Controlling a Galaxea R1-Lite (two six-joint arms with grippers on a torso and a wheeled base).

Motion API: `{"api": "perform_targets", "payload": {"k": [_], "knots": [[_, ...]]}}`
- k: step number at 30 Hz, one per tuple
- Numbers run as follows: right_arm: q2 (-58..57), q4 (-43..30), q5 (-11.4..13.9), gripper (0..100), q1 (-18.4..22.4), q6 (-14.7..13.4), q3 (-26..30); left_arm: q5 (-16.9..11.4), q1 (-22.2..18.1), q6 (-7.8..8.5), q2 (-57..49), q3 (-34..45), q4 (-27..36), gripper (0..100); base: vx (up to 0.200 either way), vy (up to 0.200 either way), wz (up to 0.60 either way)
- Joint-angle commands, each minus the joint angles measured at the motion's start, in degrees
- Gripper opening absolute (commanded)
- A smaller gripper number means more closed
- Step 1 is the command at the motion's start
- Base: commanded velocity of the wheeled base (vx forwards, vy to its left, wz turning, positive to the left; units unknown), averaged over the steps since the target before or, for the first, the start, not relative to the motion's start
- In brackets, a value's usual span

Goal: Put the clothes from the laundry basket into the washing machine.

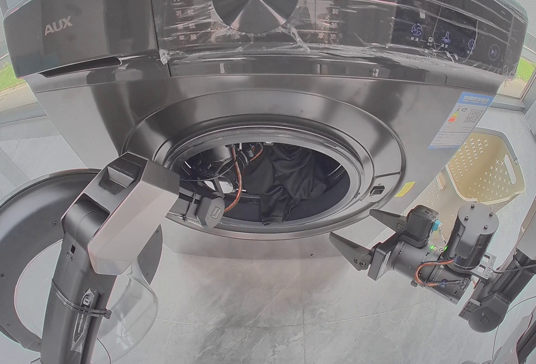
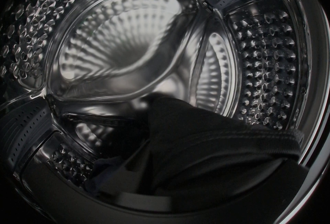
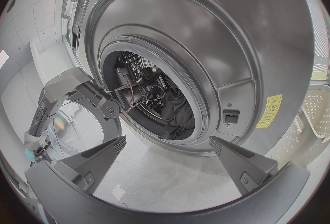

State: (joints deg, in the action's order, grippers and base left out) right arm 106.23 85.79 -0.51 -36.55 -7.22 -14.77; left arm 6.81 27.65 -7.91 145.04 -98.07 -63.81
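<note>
Garment [image 1: 285, 181] — black, inside washing machine drum [image 2: 120, 46], right jaws spread outside, apart

We see the washing machine [image 1: 106, 108] shell in dark glossy metal, wrinkled clear plastic film [image 1: 335, 8] stuck over it, the drum [image 2: 264, 63] in polished dimpled steel, matt black cloth [image 1: 285, 175] inside, a cream perforated plastic laundry basket [image 1: 486, 170], and a smooth glossy stone-look floor [image 1: 251, 298]

Clothes [image 1: 285, 181] inside washing machine [image 1: 268, 94]; laundry basket [image 1: 494, 167] at right.
</note>
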Motion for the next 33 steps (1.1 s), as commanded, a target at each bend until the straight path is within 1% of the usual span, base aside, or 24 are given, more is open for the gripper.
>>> {"api": "perform_targets", "payload": {"k": [1,4,7,9,10,11,13,15,19,24,25,27,30,31,33], "knots": [[0.03,0.00,-0.02,100,-0.02,0.01,-0.08,0.39,-0.23,-0.44,0.59,0.78,0.35,100,0.000,0.000,0.00],[-0.06,0.08,0.07,100,-0.02,0.01,-0.08,0.57,0.48,-1.05,-0.90,4.38,0.96,100,0.000,0.000,0.00],[0.03,0.08,0.16,100,0.07,0.01,-0.17,0.48,2.59,-2.11,-5.03,11.59,4.48,100,0.000,0.000,0.00],[0.21,0.08,0.16,100,-0.02,0.10,-0.17,-0.22,3.82,-2.37,-7.06,15.19,6.68,100,0.000,0.000,0.00],[0.21,0.00,0.16,100,-0.02,0.01,-0.17,-0.31,3.90,-2.37,-7.23,15.54,6.85,100,0.000,0.000,0.00],[0.29,0.08,0.07,100,-0.02,0.01,-0.17,-1.01,5.05,-2.28,-8.99,18.88,8.43,100,0.000,0.000,0.00],[0.29,0.08,0.07,100,-0.10,0.01,-0.17,-2.51,6.19,-2.28,-10.13,21.34,9.66,100,0.000,0.000,0.00],[0.21,0.08,0.07,100,-0.10,0.01,-0.08,-3.83,6.72,-2.20,-10.40,22.93,10.28,100,0.000,0.000,0.00],[0.12,0.00,0.07,100,-0.19,0.01,-0.08,-5.23,6.80,-1.76,-8.99,23.89,10.28,100,0.000,0.000,0.00],[0.21,0.08,0.16,100,-0.10,0.01,-0.08,-6.38,6.72,-1.23,-6.70,23.63,9.93,100,0.000,0.000,0.00],[0.21,0.00,0.16,100,-0.10,0.01,-0.08,-6.46,6.72,-1.23,-6.44,23.54,9.93,0,0.000,0.000,0.00],[0.29,0.00,0.16,100,-0.19,0.01,-0.08,-6.64,6.72,-0.97,-5.47,23.01,10.02,0,0.000,0.000,0.00],[0.29,0.00,0.07,100,-0.19,0.01,-0.08,-6.64,6.72,-1.05,-4.68,21.70,9.84,0,0.000,0.000,0.00],[0.29,0.00,0.16,100,-0.19,0.01,-0.08,-5.94,6.37,-1.40,-3.36,18.27,9.49,0,0.000,0.000,0.00],[0.29,0.00,0.16,100,-0.19,0.01,-0.08,-5.41,5.84,-1.58,-2.40,15.10,9.05,0,0.000,0.000,0.00]]}}
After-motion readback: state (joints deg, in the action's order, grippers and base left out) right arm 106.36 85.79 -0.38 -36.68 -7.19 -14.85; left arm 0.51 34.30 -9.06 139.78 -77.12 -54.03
